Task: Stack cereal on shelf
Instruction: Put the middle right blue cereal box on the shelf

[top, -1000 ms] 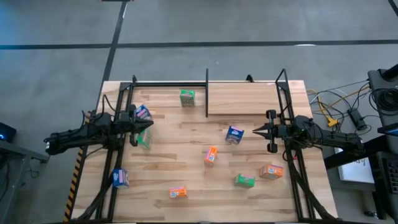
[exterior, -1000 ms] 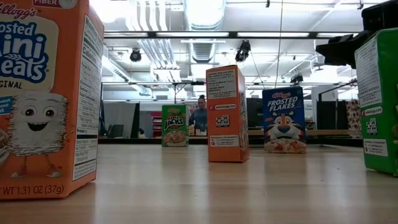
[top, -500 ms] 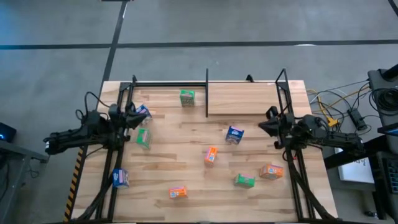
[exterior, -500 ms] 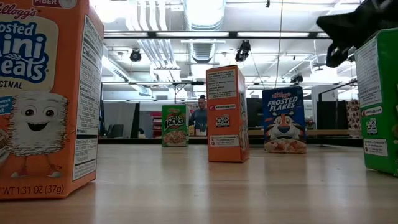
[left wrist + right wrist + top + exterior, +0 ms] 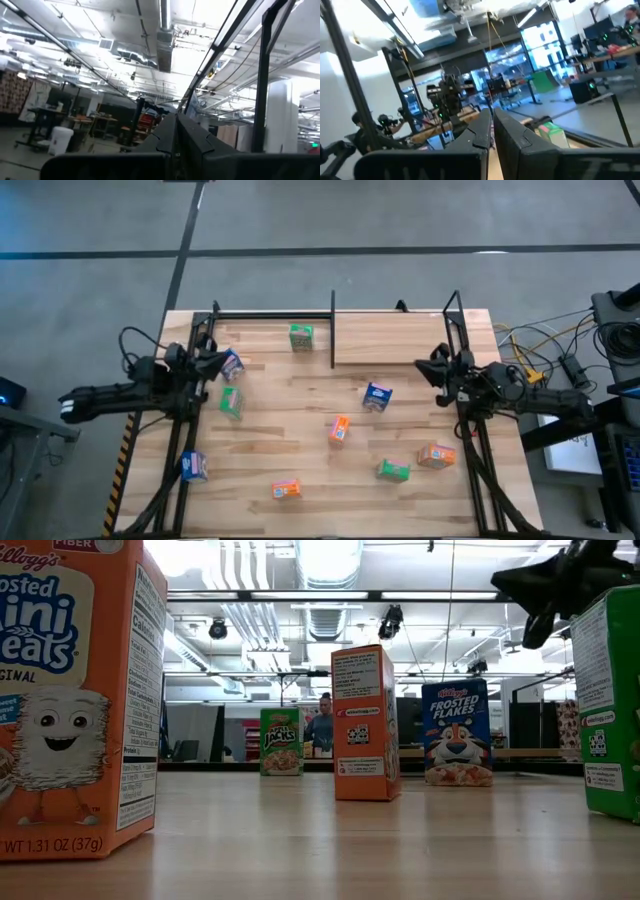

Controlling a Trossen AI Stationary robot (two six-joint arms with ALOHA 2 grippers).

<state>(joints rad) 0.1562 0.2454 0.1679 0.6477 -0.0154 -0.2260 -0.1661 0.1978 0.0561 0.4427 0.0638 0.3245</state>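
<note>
The left gripper (image 5: 213,362) is pinched shut on nothing, just beside a blue cereal box (image 5: 232,364) near the table's left edge. The right gripper (image 5: 422,367) is likewise shut and empty, with another blue box (image 5: 377,396) near it toward the table's middle. The shelf (image 5: 390,340) spans the right part of the far edge, with a green box (image 5: 301,336) standing on the tabletop to its left.

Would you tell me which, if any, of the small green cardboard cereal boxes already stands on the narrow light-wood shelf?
None; the green box just left of the black upright divider and the two other green boxes lie on the tabletop.
</note>
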